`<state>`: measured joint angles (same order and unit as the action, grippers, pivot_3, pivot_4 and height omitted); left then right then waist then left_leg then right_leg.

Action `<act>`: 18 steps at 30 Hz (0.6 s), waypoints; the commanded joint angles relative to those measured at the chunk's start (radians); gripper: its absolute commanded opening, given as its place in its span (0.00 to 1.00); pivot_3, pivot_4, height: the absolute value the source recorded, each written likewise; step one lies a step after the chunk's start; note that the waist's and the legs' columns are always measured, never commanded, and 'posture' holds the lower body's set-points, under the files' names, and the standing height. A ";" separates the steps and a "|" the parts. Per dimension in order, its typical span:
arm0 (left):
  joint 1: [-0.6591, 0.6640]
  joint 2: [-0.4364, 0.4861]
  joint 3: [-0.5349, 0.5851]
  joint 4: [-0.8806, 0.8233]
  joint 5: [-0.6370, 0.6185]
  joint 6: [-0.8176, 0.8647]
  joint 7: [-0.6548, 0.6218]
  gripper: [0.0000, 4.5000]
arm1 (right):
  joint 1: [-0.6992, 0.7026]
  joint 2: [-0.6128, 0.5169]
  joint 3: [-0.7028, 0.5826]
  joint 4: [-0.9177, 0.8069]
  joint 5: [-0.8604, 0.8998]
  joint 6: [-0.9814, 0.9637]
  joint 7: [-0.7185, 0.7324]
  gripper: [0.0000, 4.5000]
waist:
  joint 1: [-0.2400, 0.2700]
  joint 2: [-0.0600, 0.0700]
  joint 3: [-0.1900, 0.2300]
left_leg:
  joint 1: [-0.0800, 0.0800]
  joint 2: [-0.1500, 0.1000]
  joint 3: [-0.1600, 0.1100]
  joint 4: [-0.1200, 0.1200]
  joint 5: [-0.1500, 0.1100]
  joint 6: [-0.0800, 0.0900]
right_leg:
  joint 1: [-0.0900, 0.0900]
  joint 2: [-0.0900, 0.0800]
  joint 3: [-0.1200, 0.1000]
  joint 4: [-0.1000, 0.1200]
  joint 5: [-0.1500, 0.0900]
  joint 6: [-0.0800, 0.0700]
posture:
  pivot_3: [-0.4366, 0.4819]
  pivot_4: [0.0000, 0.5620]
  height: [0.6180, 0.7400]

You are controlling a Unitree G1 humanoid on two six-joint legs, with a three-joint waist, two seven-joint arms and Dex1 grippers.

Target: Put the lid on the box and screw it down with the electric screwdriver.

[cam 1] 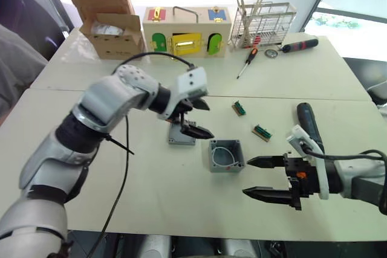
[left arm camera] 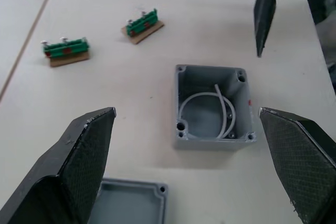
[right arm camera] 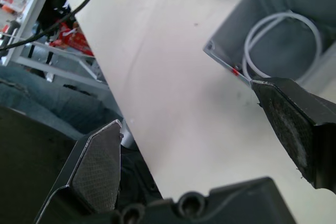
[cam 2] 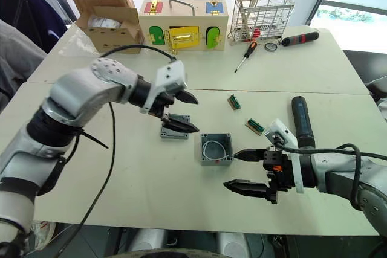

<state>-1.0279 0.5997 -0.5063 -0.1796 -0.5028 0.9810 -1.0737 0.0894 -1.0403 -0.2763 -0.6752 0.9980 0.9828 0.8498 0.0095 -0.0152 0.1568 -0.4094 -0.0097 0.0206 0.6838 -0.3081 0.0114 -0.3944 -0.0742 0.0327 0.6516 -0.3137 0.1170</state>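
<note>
Both pincers gape wide: left pincer (cam 1: 192, 117) above lid (cam 1: 179, 135), right pincer (cam 1: 261, 177) beside box (cam 1: 226, 155).

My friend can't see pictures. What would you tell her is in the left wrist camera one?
An open grey box with a white cord coiled inside sits on a pale table, between the left gripper's wide-open black fingers. The grey lid lies flat nearby, and two small green parts lie beyond.

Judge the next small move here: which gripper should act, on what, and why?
Probably the left gripper should lower and close on the lid. It hovers open well above the lid, which lies flat on the table beside the box. The box stands open with a white cord coiled inside. The right gripper waits open and empty near the box; the electric screwdriver lies untouched.
</note>
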 commanded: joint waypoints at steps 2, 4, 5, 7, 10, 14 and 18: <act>0.021 -0.075 -0.096 -0.110 0.008 0.048 0.006 1.00 | 0.091 0.009 -0.078 -0.049 -0.027 -0.024 -0.012 0.99 | 0.005 0.000 0.000 | -0.001 0.000 -0.001 0.000 0.000 0.000 | 0.001 0.000 0.000 0.000 0.000 0.000 | 0.48 0.27 1.00; 0.028 -0.091 -0.113 -0.112 0.009 0.053 -0.003 1.00 | 0.115 0.017 -0.084 -0.057 -0.036 -0.033 -0.020 0.99 | 0.001 0.000 0.000 | -0.001 0.000 -0.001 0.001 0.000 0.000 | 0.001 -0.001 0.000 0.000 0.000 0.000 | 0.48 0.27 1.00; 0.030 -0.098 -0.120 -0.111 0.009 0.054 -0.007 1.00 | 0.126 0.018 -0.087 -0.060 -0.042 -0.037 -0.023 0.99 | 0.000 0.000 0.000 | 0.000 0.000 -0.001 0.001 0.000 0.000 | 0.001 -0.001 0.000 0.000 0.000 0.000 | 0.48 0.27 1.00; 0.032 -0.103 -0.151 -0.104 0.026 0.050 -0.014 1.00 | 0.154 0.021 -0.091 -0.066 -0.057 -0.046 -0.023 0.99 | 0.001 0.001 0.000 | 0.002 0.000 -0.001 0.001 0.000 0.000 | 0.002 0.000 0.000 0.002 0.000 0.000 | 0.48 0.27 1.00; 0.030 -0.113 -0.195 -0.085 0.058 0.042 -0.021 1.00 | 0.179 0.031 -0.099 -0.075 -0.063 -0.056 -0.031 0.99 | 0.003 0.001 0.000 | 0.001 0.000 -0.002 0.001 0.000 0.000 | 0.002 0.001 0.000 0.001 0.000 0.000 | 0.48 0.27 1.00; 0.024 -0.145 -0.226 -0.039 0.096 0.023 -0.020 1.00 | 0.182 0.047 -0.095 -0.082 -0.065 -0.062 -0.047 0.99 | 0.005 0.001 0.000 | 0.001 0.000 -0.002 0.001 0.000 0.000 | 0.002 0.001 0.000 0.000 0.000 0.000 | 0.48 0.27 1.00; 0.023 -0.183 -0.246 0.011 0.126 0.008 -0.026 1.00 | 0.175 0.061 -0.087 -0.083 -0.069 -0.073 -0.063 0.99 | 0.004 0.001 0.000 | 0.001 -0.001 -0.002 0.001 0.000 0.000 | 0.003 0.000 0.000 0.000 0.000 0.000 | 0.48 0.27 1.00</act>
<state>-0.9890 0.4246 -0.7436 -0.1722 -0.3962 1.0095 -1.0905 0.2686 -0.9862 -0.3459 -0.7346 0.9265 0.9264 0.7919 0.0130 -0.0146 0.1565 -0.4084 -0.0102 0.0188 0.6852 -0.3081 0.0115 -0.3920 -0.0736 0.0324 0.6518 -0.3136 0.1172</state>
